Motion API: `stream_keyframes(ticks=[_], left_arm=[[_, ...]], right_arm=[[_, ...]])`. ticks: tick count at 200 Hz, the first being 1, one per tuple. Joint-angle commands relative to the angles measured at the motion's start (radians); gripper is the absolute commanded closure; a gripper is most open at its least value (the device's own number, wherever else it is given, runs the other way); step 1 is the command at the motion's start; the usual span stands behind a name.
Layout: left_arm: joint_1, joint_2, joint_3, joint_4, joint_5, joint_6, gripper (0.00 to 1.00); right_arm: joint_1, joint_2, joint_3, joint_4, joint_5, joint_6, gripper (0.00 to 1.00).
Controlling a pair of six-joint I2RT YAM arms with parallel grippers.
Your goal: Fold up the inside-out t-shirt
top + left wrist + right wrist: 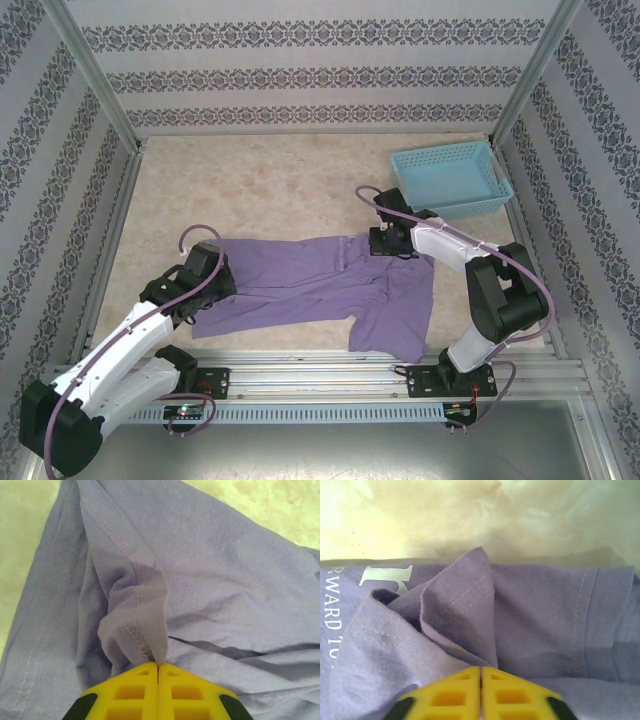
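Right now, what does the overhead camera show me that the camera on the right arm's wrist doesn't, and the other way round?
Overhead: the wide scene, with the left claw at one end of the purple t-shirt and a light blue basket at the far right. Right wrist: close detail, with pale lettering on the cloth and a stitched hem bunched into a peak. Both: that t-shirt, spread crumpled, and the right claw shut on a fold of it.
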Motion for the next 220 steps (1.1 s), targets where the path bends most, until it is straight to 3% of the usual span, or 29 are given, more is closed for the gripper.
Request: stream_keyframes(ticks=[1, 50, 94, 120, 164, 220], left_arm=[[0.032, -0.009, 0.035, 0.048, 0.021, 0.034, 1.0], [0.128, 0.022, 0.128, 0.056, 0.081, 0.088, 1.0], [0.239, 0.051, 0.259, 0.106, 0.165, 0.125, 1.0], [0.284, 0.032, 0.25, 0.18, 0.219, 0.114, 1.0], [0.367, 0.002, 0.117, 0.265, 0.303, 0.068, 0.97], [0.459, 0.019, -0.058, 0.227, 0.331, 0.007, 0.94]], right_arm=[[0.001, -0.048, 0.02, -0.029, 0.027, -0.014, 1.0], [0.001, -0.193, 0.061, -0.096, 0.051, -0.038, 1.0], [0.036, -0.374, 0.247, -0.157, 0.105, -0.099, 1.0], [0.068, -0.475, 0.288, -0.181, 0.164, -0.107, 1.0], [0.074, -0.637, 0.133, -0.239, 0.224, -0.059, 1.0], [0.112, -0.732, -0.154, -0.253, 0.133, 0.112, 1.0]])
